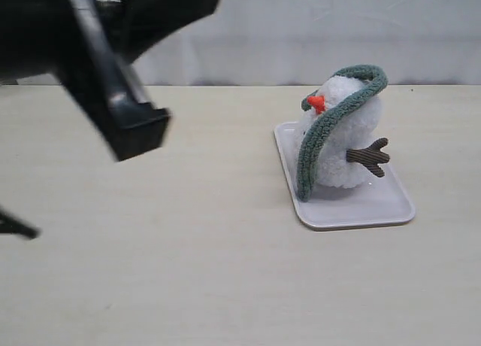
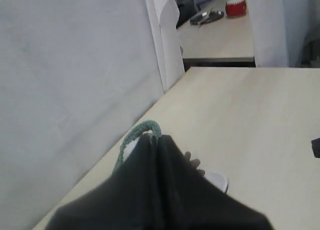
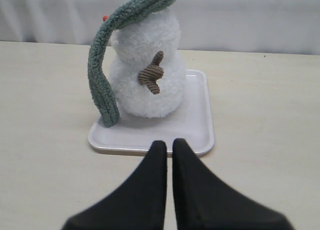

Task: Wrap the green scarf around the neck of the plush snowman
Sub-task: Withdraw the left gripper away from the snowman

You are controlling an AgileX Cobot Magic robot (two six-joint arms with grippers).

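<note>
the green scarf (image 1: 316, 139) lies draped over the head of the plush snowman (image 1: 342, 162), right of centre in the exterior view. one end hangs down the snowman's front to the white tray (image 1: 376, 207) it stands on, on the pale table (image 1: 188, 271). the left gripper (image 2: 158, 145), pressed together and empty, hangs blurred at upper left. the right gripper (image 3: 169, 146), fingers together on nothing, faces the tray.

Closed black end effector (image 2: 158, 142) before a loop of green scarf (image 2: 131, 136), white tray (image 2: 218, 180) corner alongside
</note>
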